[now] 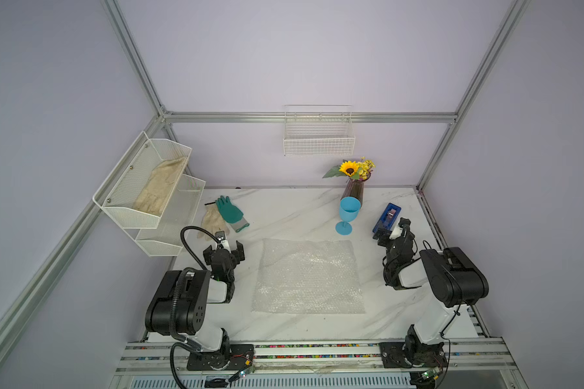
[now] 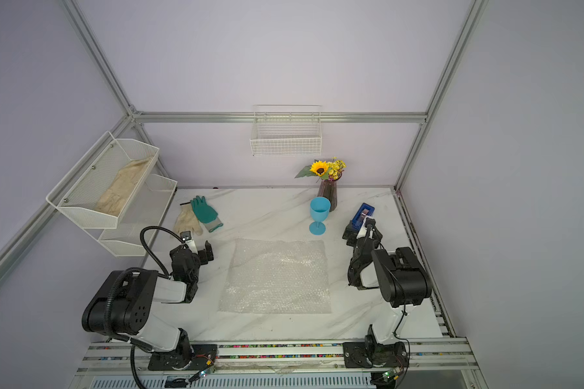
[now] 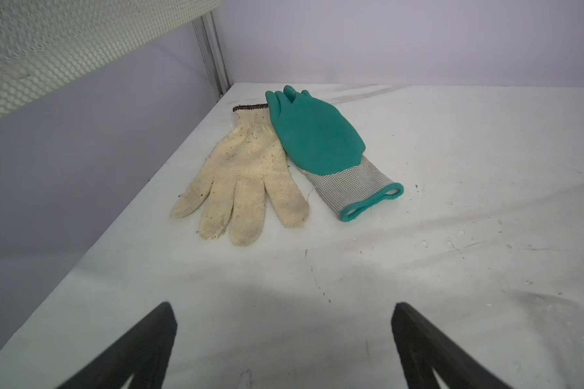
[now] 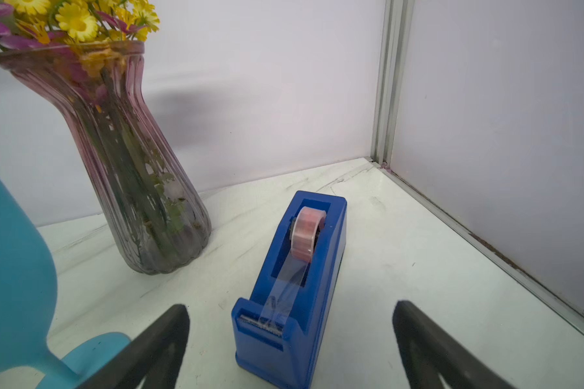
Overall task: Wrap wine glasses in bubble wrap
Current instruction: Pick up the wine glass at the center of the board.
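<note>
Arms: both folded low at the near side of the table (image 1: 284, 208), one on each side of the wrap (image 1: 309, 276).
Left gripper (image 1: 224, 248): jaws wide apart, empty; faces two gloves (image 1: 230, 210) and points away from the task's things.
Right gripper (image 4: 290, 306): jaws wide apart, empty; a tape dispenser (image 1: 387, 219) sits dead ahead, untouched.
Wrap: flat and unfolded at table centre, nothing on it.
Goblet (image 1: 349, 210): upright on its foot, long axis vertical, just beyond the wrap's far right corner. The foot looks clear of the film, though the top views are too coarse to be sure. A vase (image 1: 353, 190) stands close behind it.
Key relation: goblet lies near the right gripper, off to its inner side, at the edge of the right wrist view. It is well apart from the left gripper, so the right arm is nearer.
Step, as judged: nothing wrapped yet; the goblet has to go onto the wrap first.
Risk: bumping the vase or dispenser on the swing across.
</note>
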